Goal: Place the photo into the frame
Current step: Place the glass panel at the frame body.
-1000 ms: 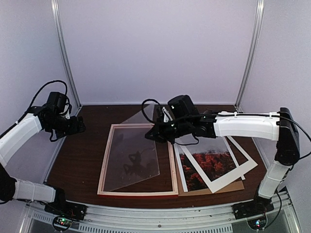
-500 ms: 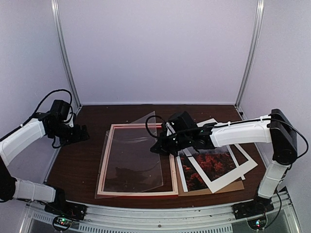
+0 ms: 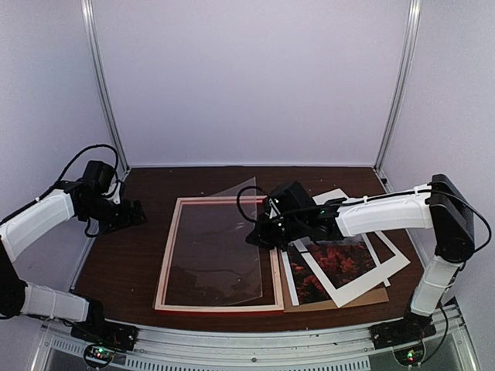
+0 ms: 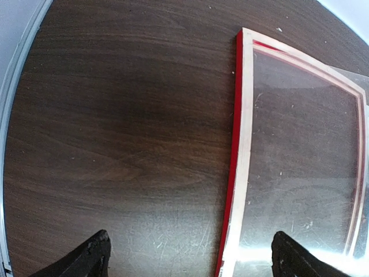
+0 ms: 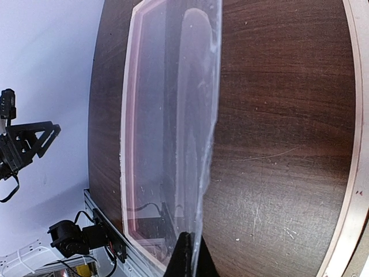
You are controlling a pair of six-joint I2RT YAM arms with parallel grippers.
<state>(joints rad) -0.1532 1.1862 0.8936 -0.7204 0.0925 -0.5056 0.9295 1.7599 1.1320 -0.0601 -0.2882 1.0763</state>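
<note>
Right hand, one sheet, one frame

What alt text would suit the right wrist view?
The right fingers pinch the edge of a clear sheet, which stretches away over the frame lying on a dark wooden table.

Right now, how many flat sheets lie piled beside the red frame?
3: the white mat on top, the photo under it, and the brown backing board at the bottom. More may be hidden beneath.
</note>
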